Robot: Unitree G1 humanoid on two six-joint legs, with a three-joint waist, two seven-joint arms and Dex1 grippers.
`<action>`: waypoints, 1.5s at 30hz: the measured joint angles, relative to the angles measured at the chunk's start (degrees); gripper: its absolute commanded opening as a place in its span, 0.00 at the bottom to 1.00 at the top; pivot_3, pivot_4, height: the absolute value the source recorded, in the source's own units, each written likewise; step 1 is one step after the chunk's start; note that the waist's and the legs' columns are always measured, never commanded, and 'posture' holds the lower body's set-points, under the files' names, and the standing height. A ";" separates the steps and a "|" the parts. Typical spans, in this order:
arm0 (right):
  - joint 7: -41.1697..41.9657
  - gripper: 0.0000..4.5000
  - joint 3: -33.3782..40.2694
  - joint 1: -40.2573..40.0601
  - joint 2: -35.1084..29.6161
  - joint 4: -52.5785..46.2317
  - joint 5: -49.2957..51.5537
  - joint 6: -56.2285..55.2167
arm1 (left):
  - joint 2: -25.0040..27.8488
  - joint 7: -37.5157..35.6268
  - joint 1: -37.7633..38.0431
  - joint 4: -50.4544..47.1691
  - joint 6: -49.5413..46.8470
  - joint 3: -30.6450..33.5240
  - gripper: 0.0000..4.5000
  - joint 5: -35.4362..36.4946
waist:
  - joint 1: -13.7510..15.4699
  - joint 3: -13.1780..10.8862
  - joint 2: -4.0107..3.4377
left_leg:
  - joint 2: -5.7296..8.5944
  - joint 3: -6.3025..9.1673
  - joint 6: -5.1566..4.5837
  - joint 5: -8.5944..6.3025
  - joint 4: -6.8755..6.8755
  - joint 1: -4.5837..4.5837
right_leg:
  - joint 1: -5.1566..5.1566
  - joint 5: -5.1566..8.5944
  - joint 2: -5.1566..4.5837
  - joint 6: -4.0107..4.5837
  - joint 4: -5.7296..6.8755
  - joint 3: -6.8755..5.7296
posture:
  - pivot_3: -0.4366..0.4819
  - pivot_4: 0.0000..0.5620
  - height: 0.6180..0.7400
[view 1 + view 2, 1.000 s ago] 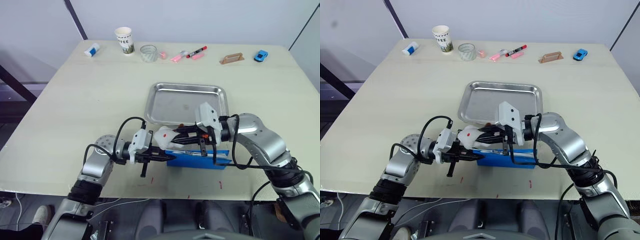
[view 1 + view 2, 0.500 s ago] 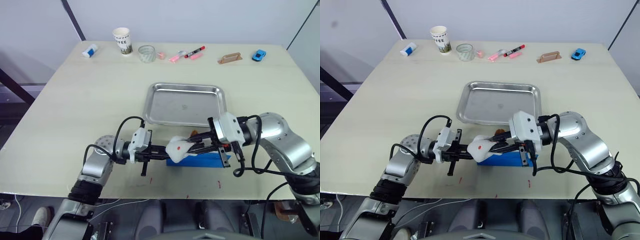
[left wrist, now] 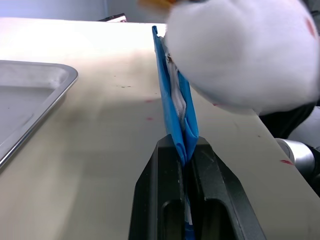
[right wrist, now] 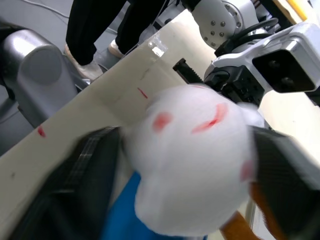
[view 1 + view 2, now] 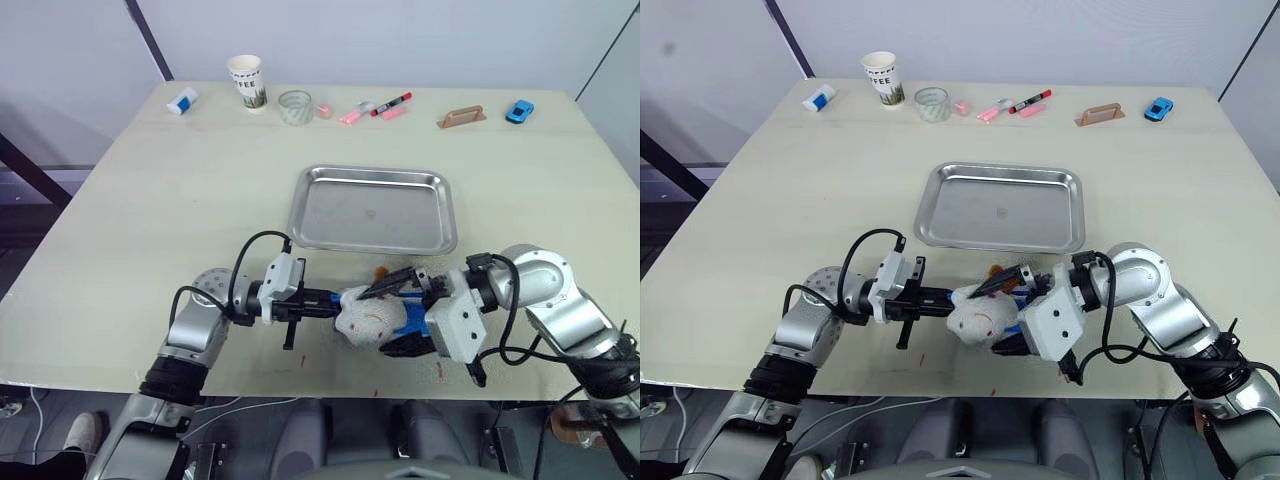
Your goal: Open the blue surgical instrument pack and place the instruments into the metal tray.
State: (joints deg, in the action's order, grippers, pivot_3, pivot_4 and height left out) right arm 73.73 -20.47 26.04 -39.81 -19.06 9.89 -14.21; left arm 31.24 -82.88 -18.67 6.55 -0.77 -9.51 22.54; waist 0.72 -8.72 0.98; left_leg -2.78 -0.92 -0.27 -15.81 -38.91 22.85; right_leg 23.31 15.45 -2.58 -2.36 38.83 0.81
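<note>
The blue surgical instrument pack (image 5: 412, 317) lies near the table's front edge, in front of the metal tray (image 5: 375, 208). My left gripper (image 5: 325, 300) is shut on the pack's left edge; its wrist view has the blue fabric (image 3: 172, 100) pinched between both fingers (image 3: 165, 165). A soft white bundle with red marks (image 5: 365, 315) sits over the pack's left part. My right gripper (image 5: 373, 322) is open, its fingers (image 4: 80, 185) standing wide on either side of the bundle (image 4: 192, 160). The instruments are hidden. The tray holds nothing.
Along the far edge stand a paper cup (image 5: 247, 80), a glass jar (image 5: 296, 106), pink and red markers (image 5: 380, 106), a tan holder (image 5: 462, 117), a blue toy car (image 5: 521, 110) and a small white bottle (image 5: 183, 99). A person's legs (image 4: 110, 25) stand by the table's front.
My right gripper has opened and swung from the pack's far side down toward the front edge, the white bundle moving with it. The left gripper has kept its grip on the pack's edge.
</note>
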 measured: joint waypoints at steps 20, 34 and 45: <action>0.65 0.99 13.06 -13.65 -8.76 2.95 21.15 2.30 | 0.15 -1.23 -1.29 2.24 1.33 -0.07 0.00 -0.12 | -0.01 0.00 -0.02 | -0.02 0.01 0.00 0.00 0.01 -0.09 | -0.07 0.01 0.02 0.02 0.01 0.01 | 0.48 0.27 0.98; -7.82 0.99 18.31 -21.06 -9.25 2.49 29.32 29.90 | 0.13 -1.50 -1.21 2.21 1.80 -0.13 0.00 -0.19 | -0.03 0.00 0.00 | -0.02 0.00 0.00 0.00 0.01 -0.08 | -0.08 0.01 0.02 0.01 -0.01 0.03 | 0.48 0.27 0.98; -7.79 0.46 17.64 -21.19 -4.63 4.40 25.77 31.91 | -0.01 -1.75 -1.30 2.24 2.07 -0.14 0.00 -0.39 | -0.02 0.00 0.00 | -0.02 0.00 0.00 0.00 0.01 -0.08 | -0.08 0.01 0.03 0.00 -0.01 0.03 | 0.48 0.27 0.98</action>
State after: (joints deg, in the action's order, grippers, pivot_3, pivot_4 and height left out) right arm 65.94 -2.83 4.85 -44.44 -14.66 35.66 17.70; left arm 31.23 -84.63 -19.97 8.79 1.31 -9.65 22.15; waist 0.70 -8.73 0.98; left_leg -2.80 -0.92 -0.27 -15.81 -38.91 22.77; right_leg 23.23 15.45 -2.55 -2.36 38.83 0.84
